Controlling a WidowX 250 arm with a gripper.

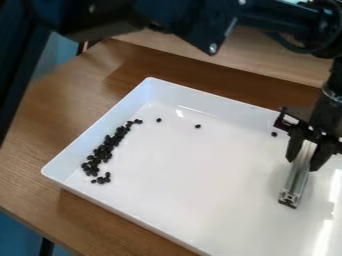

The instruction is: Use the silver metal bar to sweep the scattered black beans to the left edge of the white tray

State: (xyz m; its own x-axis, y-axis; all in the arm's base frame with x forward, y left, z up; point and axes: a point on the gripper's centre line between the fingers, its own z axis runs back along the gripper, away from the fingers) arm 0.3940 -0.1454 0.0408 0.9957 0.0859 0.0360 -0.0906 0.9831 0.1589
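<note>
While the black two-finger end effector (303, 164) hangs over the right part of the tray, its fingers are closed around the upper end of a slim, straight, silver-grey metal-looking bar (297, 181). One finger presses on each side, and this pinch seems to be what keeps the bar from tipping; gripping it so high leaves most of its length sticking out below, free of the fingers. The bar slants slightly, its lower end towards the left in the camera view. Pale, smooth faces run along it with a lengthwise groove or edge, and its lower end looks darker, with slots or recesses like those of a cut profile. Whether that end touches the tray floor, I cannot tell.

Around and beneath lies a shallow, glossy white rectangular tray (99, 131), whose raised walls probably serve to keep loose pieces from rolling off. Just beyond the end effector sits a single small, round black pellet (274, 134); two more lie apart near the far wall. Farther out, a long cluster of black pellets (103, 150) gathers near the left wall, many touching. The tray rests on a brown wooden desk (67, 100), with the black robot arm (180, 20) crossing above.
</note>
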